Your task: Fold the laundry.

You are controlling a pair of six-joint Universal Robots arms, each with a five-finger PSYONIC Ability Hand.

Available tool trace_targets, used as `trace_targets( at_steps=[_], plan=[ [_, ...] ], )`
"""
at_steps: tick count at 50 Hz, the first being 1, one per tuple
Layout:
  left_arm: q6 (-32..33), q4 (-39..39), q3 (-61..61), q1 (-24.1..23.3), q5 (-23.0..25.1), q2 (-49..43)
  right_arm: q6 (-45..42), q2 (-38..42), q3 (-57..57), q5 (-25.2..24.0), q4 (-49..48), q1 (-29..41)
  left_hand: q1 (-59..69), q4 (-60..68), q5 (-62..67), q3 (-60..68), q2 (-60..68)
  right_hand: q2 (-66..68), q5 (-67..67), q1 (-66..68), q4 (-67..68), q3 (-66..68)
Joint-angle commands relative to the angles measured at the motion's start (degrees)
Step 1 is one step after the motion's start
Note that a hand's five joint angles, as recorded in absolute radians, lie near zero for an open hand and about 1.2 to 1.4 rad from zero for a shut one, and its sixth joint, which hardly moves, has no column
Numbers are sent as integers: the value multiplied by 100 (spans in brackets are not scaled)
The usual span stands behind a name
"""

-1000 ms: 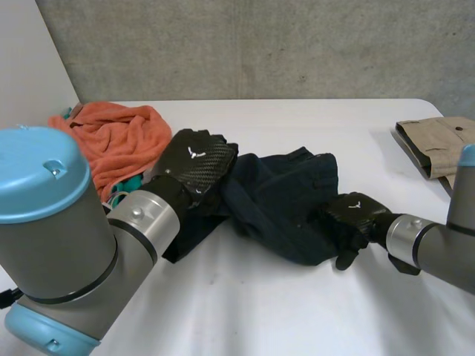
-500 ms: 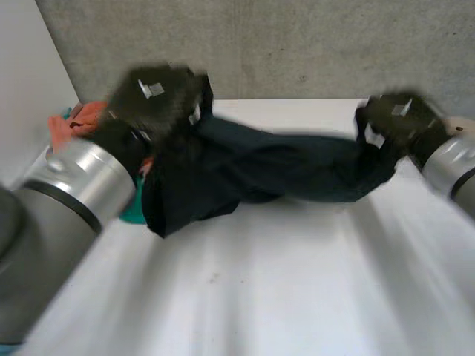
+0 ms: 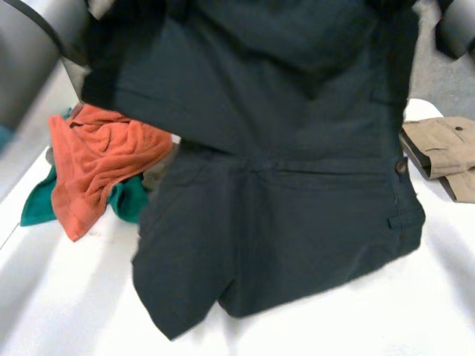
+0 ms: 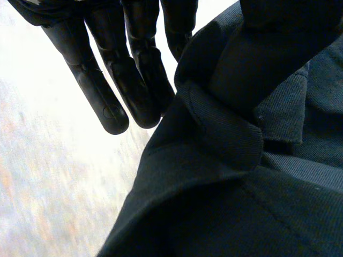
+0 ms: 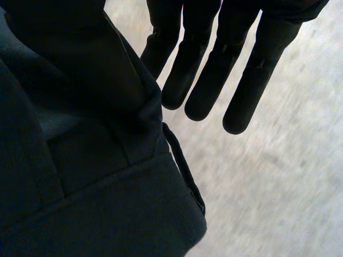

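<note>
A dark navy pair of shorts (image 3: 282,222) hangs spread in the air in the head view, its lower hem clear of the white table (image 3: 67,311). My left arm (image 3: 30,44) and right arm (image 3: 456,30) hold it up by its two upper corners. In the left wrist view my left hand (image 4: 102,91) has straight fingers, and its thumb pins a fold of the shorts (image 4: 225,203). In the right wrist view my right hand (image 5: 214,80) pinches the waistband edge of the shorts (image 5: 80,203) under its thumb, beside a belt loop.
An orange towel (image 3: 96,156) lies crumpled over a green cloth (image 3: 41,208) at the table's left. A folded tan garment (image 3: 445,148) rests at the right edge. A grey wall stands behind the table.
Both hands have risen from the table and moved apart, lifting the shorts from a crumpled heap into a hanging spread. The right hand closed on its corner.
</note>
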Motion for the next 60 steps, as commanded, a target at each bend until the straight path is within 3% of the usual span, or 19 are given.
trace_targets(
  at_steps=[1, 4, 5, 6, 7, 8, 12, 16, 23, 25, 32, 38, 44, 55, 60],
  plan=[
    [-83, 600, 285, 235, 96, -1653, -267, 1470, 2, 641, -825, 173, 1503, 1108, 1265, 1180, 1140, 1239, 1248, 1603, 1141, 1197],
    [-100, 846, 663, 358, 236, -2576, -531, 2322, -103, 1063, -1466, 252, 768, 373, 530, 446, 405, 1239, 1248, 1603, 1141, 1197],
    [-118, 873, 759, 384, 262, -2743, -592, 2481, -156, 1142, -1616, 278, 248, -146, 10, -74, -115, -262, -253, 102, -360, -304],
    [-144, 908, 952, 437, 306, -3023, -732, 2787, -322, 1317, -1861, 331, -2255, -2649, -2493, -2577, -2618, -4856, -4848, -4493, -4955, -4899],
    [-162, 891, 1050, 455, 307, -3139, -829, 2920, -428, 1423, -1950, 349, -4045, -4440, -4283, -4367, -4408, -5761, -5752, -5397, -5859, -5803],
    [-179, 873, 1129, 463, 307, -3219, -943, 3035, -516, 1546, -2012, 357, -5497, -5892, -5735, -5820, -5860, -5761, -5752, -5397, -5859, -5803],
    [-197, 575, 1165, 481, 201, -3124, -1322, 3089, -745, 2100, -1890, 366, -5497, -5892, -5735, -5820, -5860, -5761, -5752, -5397, -5859, -5803],
    [-171, 188, 516, 490, 96, -2343, -1340, 2554, -456, 1952, -1328, 323, -5497, -5892, -5735, -5820, -5860, -5761, -5752, -5397, -5859, -5803],
    [31, -190, -1838, 253, 17, -514, -1726, 1007, 888, 635, 578, 6, -5497, -5892, -5735, -5820, -5860, -5660, -5652, -5297, -5759, -5703],
    [93, -461, -2679, 104, 43, -32, -2102, 604, 1483, 205, 1157, -142, -4559, -4954, -4797, -4881, -4922, -5143, -5134, -4779, -5241, -5185],
    [137, -788, -4564, -292, 157, 674, -3334, -145, 3190, -386, 2153, -486, -3441, -3836, -3679, -3764, -3804, -3525, -3517, -3162, -3624, -3568],
    [146, -367, -5497, -626, 228, 630, -4064, -234, 4544, -939, 1803, -785, -2936, -3331, -3174, -3258, -3299, -3036, -3027, -2672, -3134, -3078],
    [216, 625, -5586, -653, -272, 244, -4004, -164, 5213, -1396, 785, -996, -2936, -3331, -3174, -3258, -3299, -3355, -3346, -2991, -3453, -3397],
    [594, 917, -5295, -758, -590, -336, -3651, 250, 5556, -1599, -509, -1005, -2482, -2877, -2720, -2805, -2846, -3389, -3381, -3026, -3488, -3432],
    [690, 952, -5173, -793, -590, -503, -3634, 408, 5618, -1573, -922, -952, -1760, -2155, -1998, -2082, -2123, -2753, -2744, -2389, -2851, -2795]
  ],
)
